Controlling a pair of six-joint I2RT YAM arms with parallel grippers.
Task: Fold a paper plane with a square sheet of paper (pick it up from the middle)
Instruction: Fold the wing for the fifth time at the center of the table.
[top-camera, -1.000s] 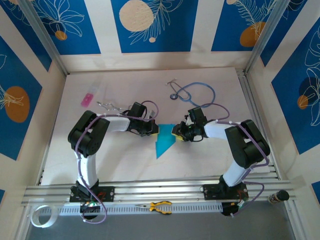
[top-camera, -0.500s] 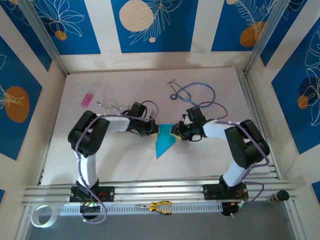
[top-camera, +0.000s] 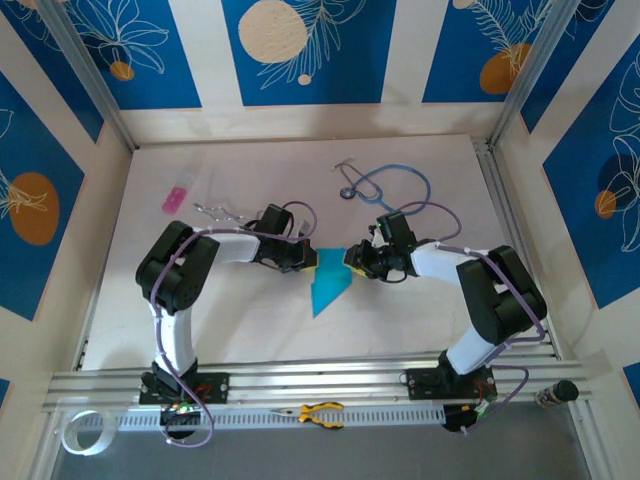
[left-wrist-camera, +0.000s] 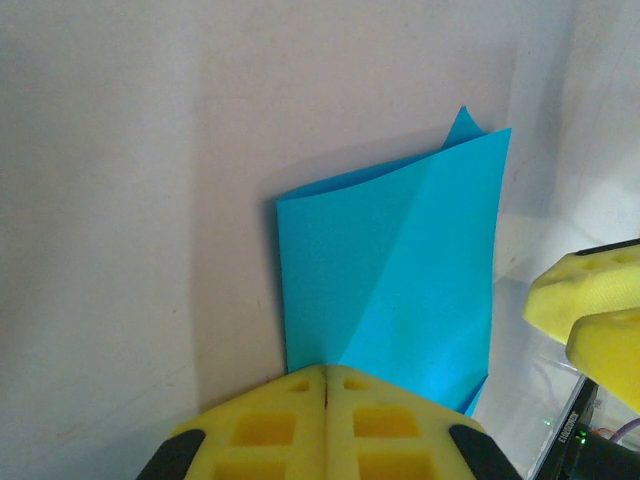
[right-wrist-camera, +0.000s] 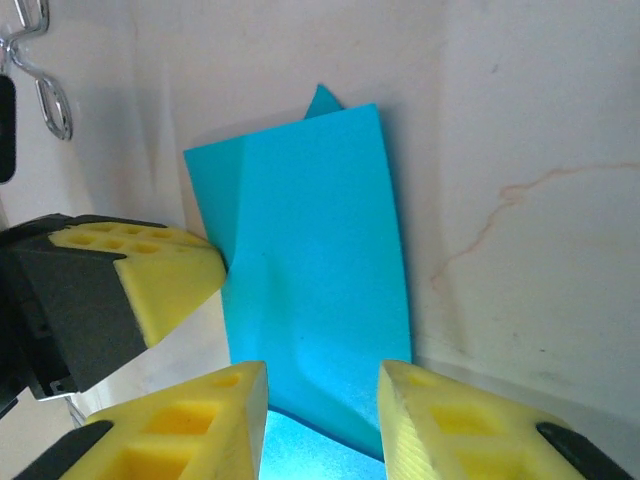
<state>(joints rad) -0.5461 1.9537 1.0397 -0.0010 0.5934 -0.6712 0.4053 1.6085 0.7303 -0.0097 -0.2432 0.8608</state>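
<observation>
**A:** From above, where is the paper?

**B:** The paper (top-camera: 328, 282) lies in the middle of the bench (top-camera: 250, 320) as a folded blue wedge, with its point toward the arm bases. The left end effector (top-camera: 308, 258) and the right end effector (top-camera: 350, 262) meet at its broad far end, one on each side. My guess is that one steadies the sheet so the other can work a fold.

**A:** Is anything in the way?

**B:** A stethoscope (top-camera: 392, 186) lies beyond the right arm, near the paper but apart from it. A pink rectangle (top-camera: 175, 198) and a metal hook (top-camera: 218, 210) sit off to the far left. Pliers (top-camera: 320, 412) rest at the near edge. None of them touches the paper.

**A:** And the left wrist view?

**B:** The left end effector (left-wrist-camera: 325, 372) has its pads pressed tight together at the paper's (left-wrist-camera: 400, 270) near edge. The sheet runs away flat, with a diagonal crease and a small corner peeking out past it. I cannot tell whether the sheet is nipped or only pressed down. The right end effector (left-wrist-camera: 585, 318) sits just beside the paper.

**A:** The right wrist view?

**B:** The right end effector (right-wrist-camera: 322, 400) holds a narrow gap and straddles the paper's (right-wrist-camera: 310, 260) edge, clamping nothing. The left end effector (right-wrist-camera: 150, 285) touches the sheet's left edge with its tip. The hook (right-wrist-camera: 45, 80) is well clear. The two tips work close together, so they could bump.
</observation>
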